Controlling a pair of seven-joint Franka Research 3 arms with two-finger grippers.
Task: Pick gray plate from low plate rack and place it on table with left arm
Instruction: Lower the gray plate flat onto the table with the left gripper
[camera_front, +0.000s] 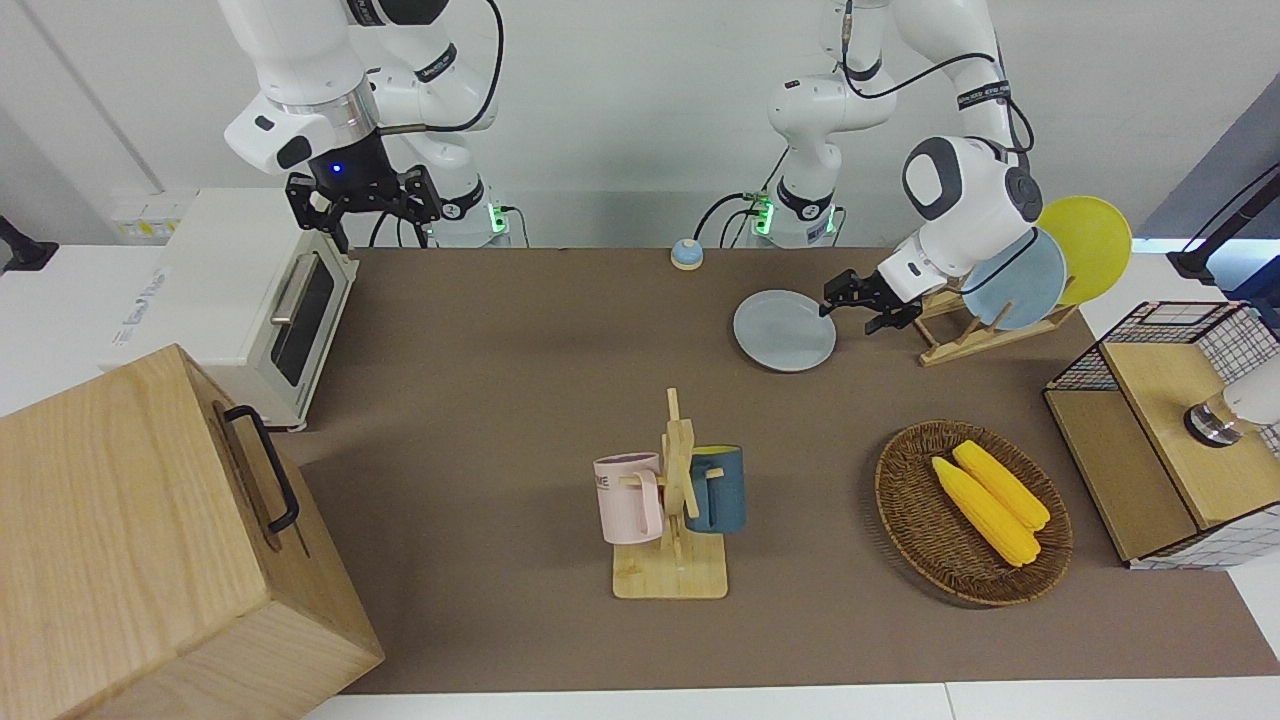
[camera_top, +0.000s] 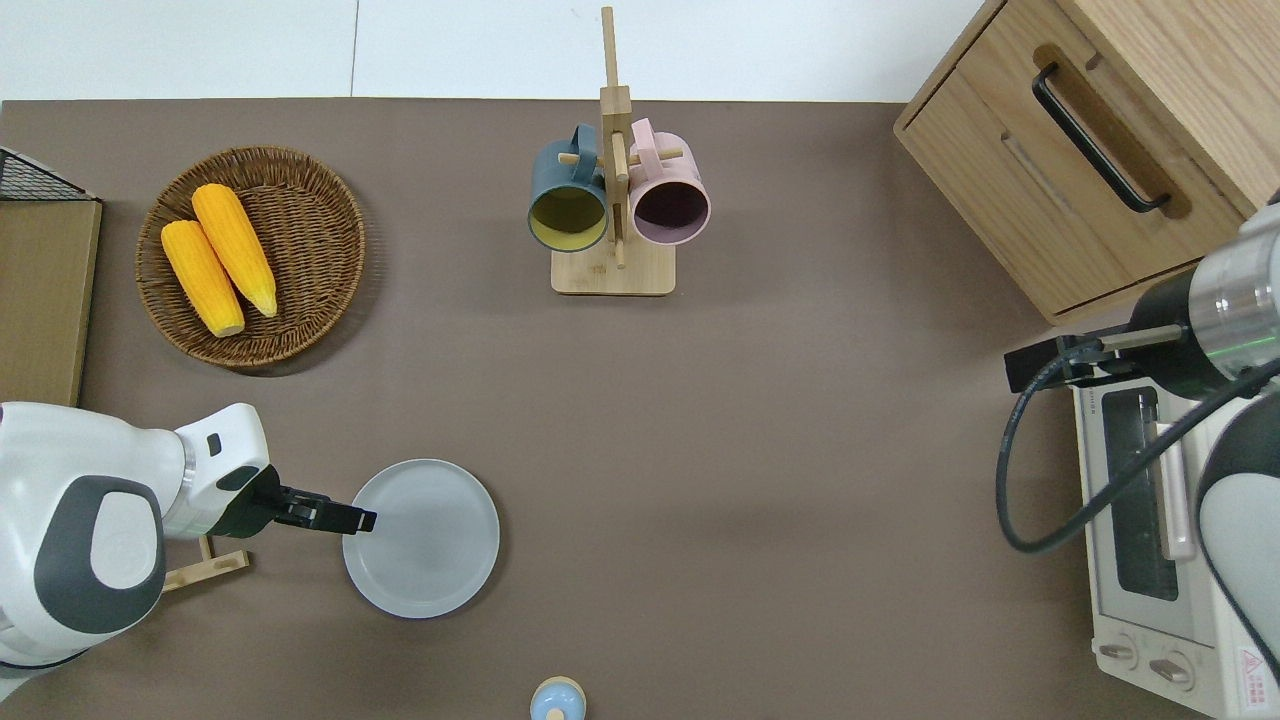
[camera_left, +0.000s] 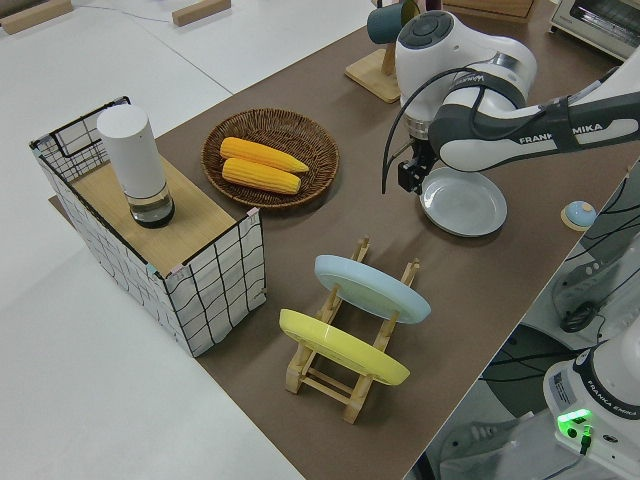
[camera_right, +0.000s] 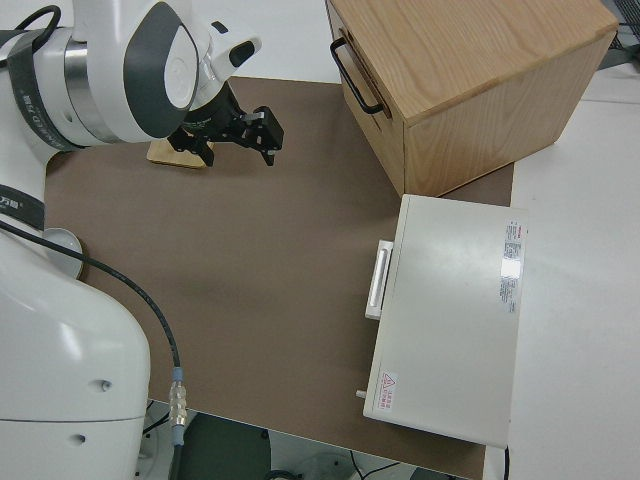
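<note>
A plain white wall (camera_front: 620, 110) is seen along the robots' side. White surfaces (camera_top: 650, 45) are seen bordering the brown counter (camera_top: 780, 420), and even, softly shadowed light is cast throughout.

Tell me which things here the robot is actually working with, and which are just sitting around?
In use: gray plate, flat on the table; left gripper at its rim; low plate rack.

Just there: blue plate, yellow plate, corn basket, mug stand, toaster oven, wooden cabinet.
</note>
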